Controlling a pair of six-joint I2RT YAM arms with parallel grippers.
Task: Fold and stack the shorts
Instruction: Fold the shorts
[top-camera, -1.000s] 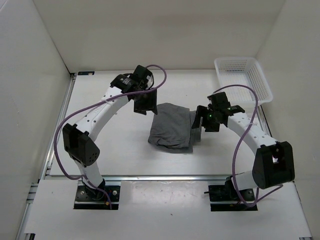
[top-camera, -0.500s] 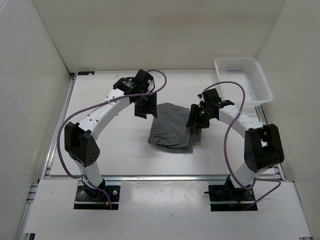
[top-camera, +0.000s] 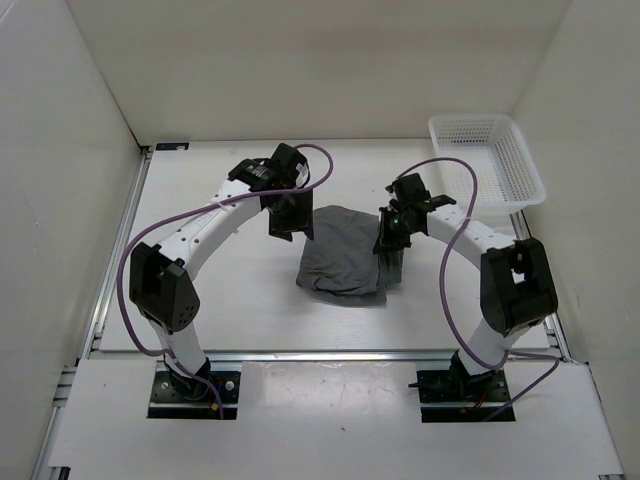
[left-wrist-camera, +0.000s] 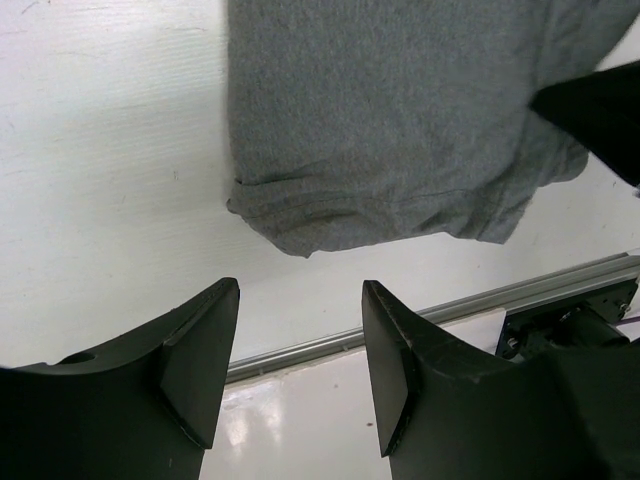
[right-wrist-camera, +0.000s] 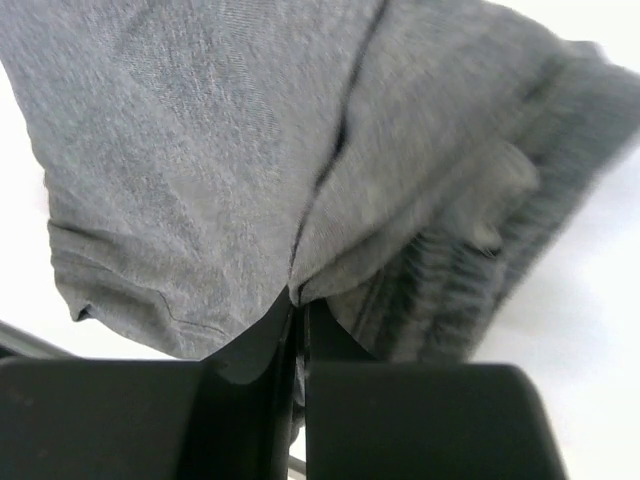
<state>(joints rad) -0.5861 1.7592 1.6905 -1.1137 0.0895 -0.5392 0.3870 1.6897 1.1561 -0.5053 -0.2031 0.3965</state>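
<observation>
The grey shorts (top-camera: 342, 252) lie folded in the middle of the table, with the ribbed waistband (right-wrist-camera: 470, 270) bunched at their right side. My right gripper (top-camera: 388, 240) is at that right edge, shut on a fold of the grey fabric (right-wrist-camera: 300, 290). My left gripper (top-camera: 290, 216) hovers by the upper left corner of the shorts (left-wrist-camera: 390, 130), open, with nothing between its fingers (left-wrist-camera: 205, 365).
A white mesh basket (top-camera: 487, 158) stands at the back right corner. A metal rail (top-camera: 330, 354) runs along the near table edge. White walls close in the left, back and right sides.
My right gripper has moved left onto the shorts' right edge and closed on the fabric. The left gripper has barely moved.
</observation>
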